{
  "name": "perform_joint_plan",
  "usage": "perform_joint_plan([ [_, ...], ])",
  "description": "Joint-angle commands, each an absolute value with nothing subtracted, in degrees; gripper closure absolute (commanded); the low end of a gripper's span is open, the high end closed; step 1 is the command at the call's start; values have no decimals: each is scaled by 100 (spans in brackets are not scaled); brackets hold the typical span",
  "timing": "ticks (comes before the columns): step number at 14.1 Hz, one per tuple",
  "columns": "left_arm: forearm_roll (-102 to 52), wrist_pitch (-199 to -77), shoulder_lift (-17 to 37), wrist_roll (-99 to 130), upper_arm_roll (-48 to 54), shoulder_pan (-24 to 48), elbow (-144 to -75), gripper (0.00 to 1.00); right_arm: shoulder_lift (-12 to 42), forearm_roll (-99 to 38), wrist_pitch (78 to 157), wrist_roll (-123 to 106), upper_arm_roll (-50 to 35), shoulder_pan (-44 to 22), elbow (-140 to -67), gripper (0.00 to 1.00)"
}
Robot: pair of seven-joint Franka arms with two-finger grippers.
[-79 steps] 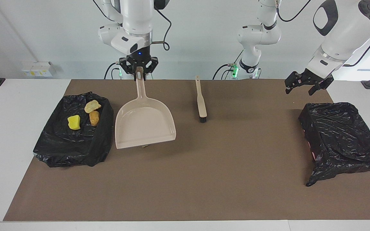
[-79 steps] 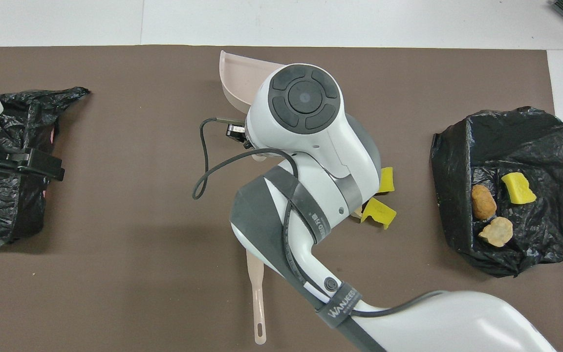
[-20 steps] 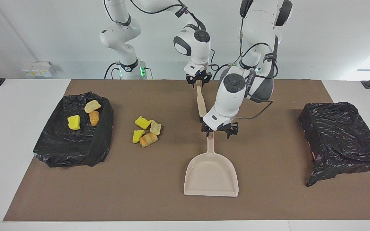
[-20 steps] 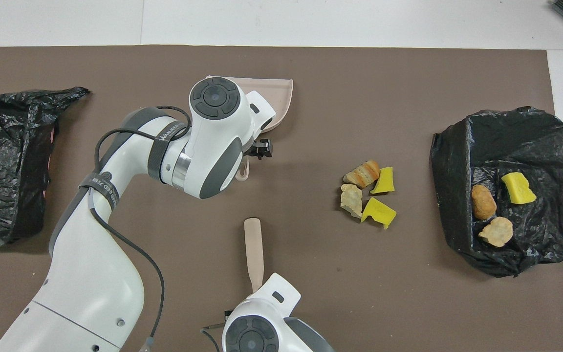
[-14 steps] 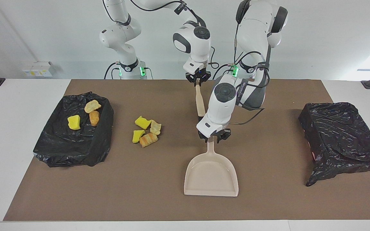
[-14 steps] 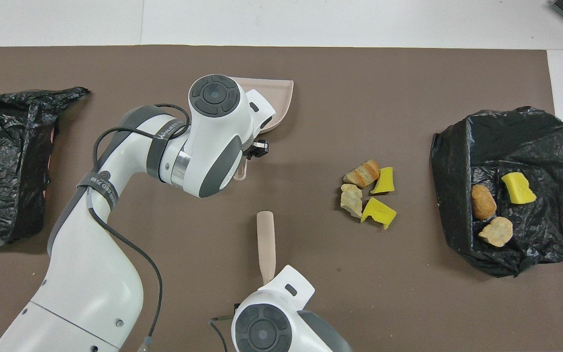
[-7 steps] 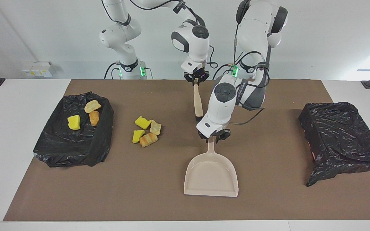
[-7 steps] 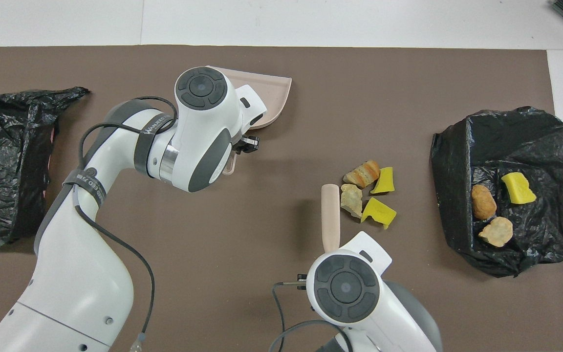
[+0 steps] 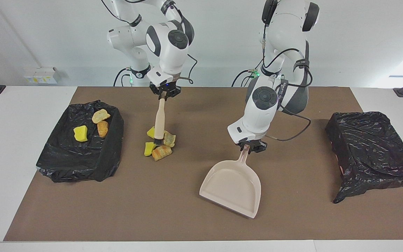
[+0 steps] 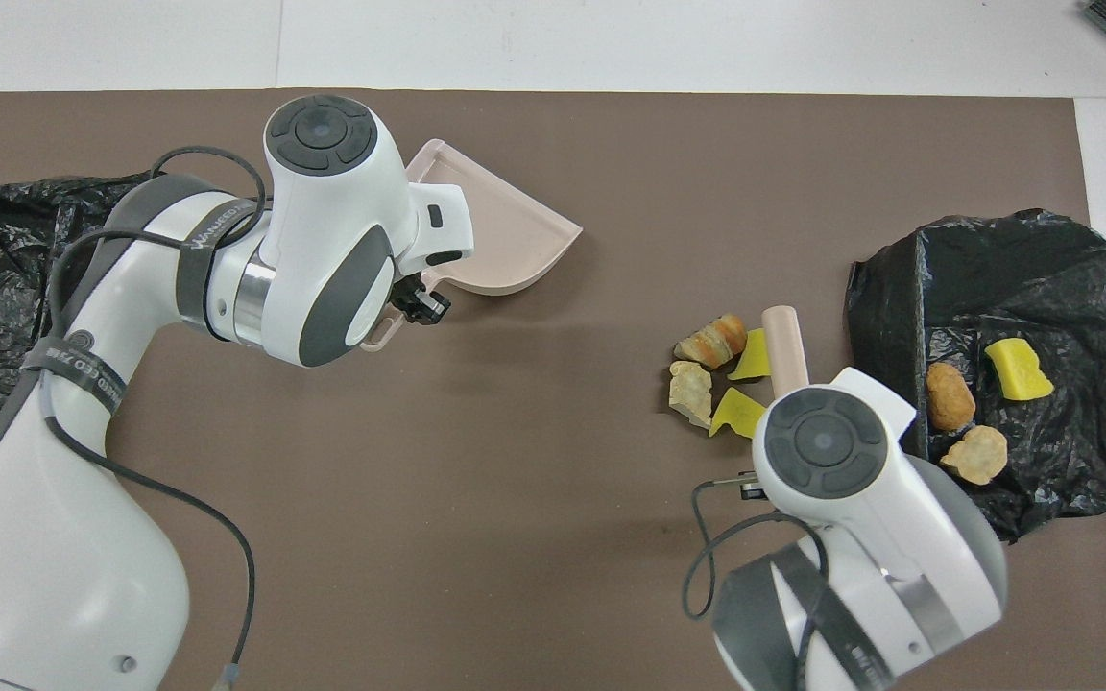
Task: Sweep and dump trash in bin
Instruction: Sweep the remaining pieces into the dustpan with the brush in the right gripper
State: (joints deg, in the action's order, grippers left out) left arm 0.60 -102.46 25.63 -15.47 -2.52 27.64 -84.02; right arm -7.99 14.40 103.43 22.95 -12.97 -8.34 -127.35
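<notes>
Presently, right gripper (image 9: 165,94) clamps brush (image 9: 158,122) handle, bristles among four trash (image 9: 159,141) pieces, bin (image 9: 82,154) at their 3 o'clock holds three, left gripper (image 9: 250,146) grips dustpan (image 9: 231,185) handle.

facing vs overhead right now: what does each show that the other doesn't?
Facing only: the right gripper shut on the brush handle, bristles down among the loose trash; both arm bases.

Overhead only: the left gripper from above, shut on the dustpan handle; here the right arm's wrist hides its gripper.

Both: four loose pieces on the mat, three pieces in the bin at the right arm's end, the dustpan toward the table's middle, the second black bag at the left arm's end.
</notes>
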Motion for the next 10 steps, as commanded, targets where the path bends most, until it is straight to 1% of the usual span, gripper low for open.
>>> perform_joint_plan([
  [1,666,-10090,2180,-2396,-229,2821,-8876,100,-564,1740,10555,1776,-1389,-379,-12797,100],
  [2,711,-10116,2075,-2791,-229,2839,-9068,100,-423,1740,10590,1775,-1389,-361,-12806,100],
  [5,738,-10195,1881,-3732,-211,2891,-9447,100,-343,1679,10722,1862,-1415,-430,-12893,100],
  [6,730,-10282,1811,-4223,-202,2926,-9596,100,-221,1618,10853,2055,-1424,-457,-12946,100],
  [7,729,-10449,1680,-4506,-176,2962,-9850,100,-107,1565,11029,2196,-1433,-474,-12972,100],
  [8,729,-10790,1540,-4517,-193,3171,-10174,100,16,1443,11135,2241,-1424,-631,-12973,100],
  [10,729,-11397,1372,-4814,-167,3269,-10589,100,140,1022,11249,2294,-1433,-816,-12955,100],
])
